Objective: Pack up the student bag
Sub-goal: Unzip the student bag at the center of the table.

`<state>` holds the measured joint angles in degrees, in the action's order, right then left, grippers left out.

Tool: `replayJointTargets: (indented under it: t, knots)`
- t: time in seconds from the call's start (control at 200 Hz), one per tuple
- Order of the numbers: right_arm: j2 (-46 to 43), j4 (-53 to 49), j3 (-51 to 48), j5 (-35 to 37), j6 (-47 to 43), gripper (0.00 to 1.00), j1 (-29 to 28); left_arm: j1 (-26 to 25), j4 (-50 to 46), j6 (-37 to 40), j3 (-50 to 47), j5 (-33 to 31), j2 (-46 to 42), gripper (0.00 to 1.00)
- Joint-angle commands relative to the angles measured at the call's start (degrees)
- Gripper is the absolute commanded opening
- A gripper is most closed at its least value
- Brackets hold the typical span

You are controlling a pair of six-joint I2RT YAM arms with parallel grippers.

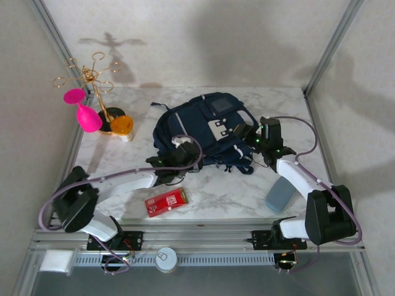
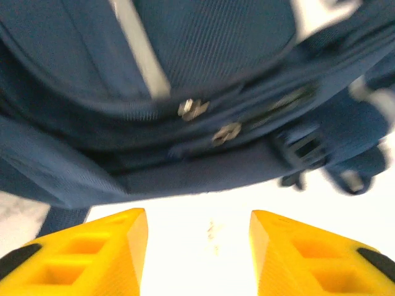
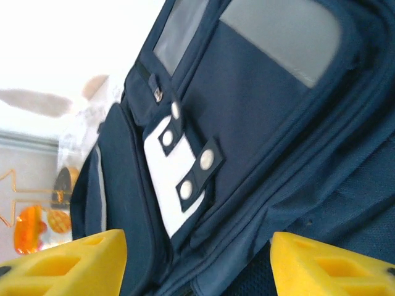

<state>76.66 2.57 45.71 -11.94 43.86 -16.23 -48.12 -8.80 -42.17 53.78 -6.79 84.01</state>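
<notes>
We log the student bag [image 1: 207,126] lying flat on the marble bench [image 1: 234,194], at mid-depth and slightly right of centre, front patches facing up. The left gripper [image 2: 197,246] sits at the bag's near-left edge. In its wrist view the yellow jaws stand apart with bare bench between them, holding nothing, just short of the bag's side. Two metal zipper pulls [image 2: 193,109] lie close together on that side. The right gripper [image 3: 197,265] is at the bag's right side, jaws spread wide and empty. Beyond them we see the white patch [image 3: 179,176] with its snap tabs; whether the jaws touch the fabric we cannot tell. A red box [image 1: 166,202] lies in front of the bag, apart from it. A grey-blue item [image 1: 281,194] rests beside the right arm. At back left stands a gold wire stand [image 1: 92,77], with pink pieces [image 1: 89,118] and an orange item [image 1: 121,125] at its foot.
</notes>
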Motion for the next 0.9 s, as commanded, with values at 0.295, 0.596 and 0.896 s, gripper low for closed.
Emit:
replayJointTargets:
  t: [0.295, 0.596, 0.896]
  knots:
    - [8.55, -1.87, 9.74, -1.44, -43.90, 0.71, -15.56, 11.83, 8.21, -1.14, -6.71, 9.23, 0.38, 0.35]
    - [17.64, 0.42, 13.21, -3.69, -70.16, 0.75, -21.80, 13.98, 11.31, -3.00, -14.76, 9.50, -0.27, 0.26]
    - [23.80, 4.08, 14.81, 4.07, -82.92, 0.76, -24.86, 15.42, 13.69, -3.56, -16.61, 11.75, 0.87, 0.24]
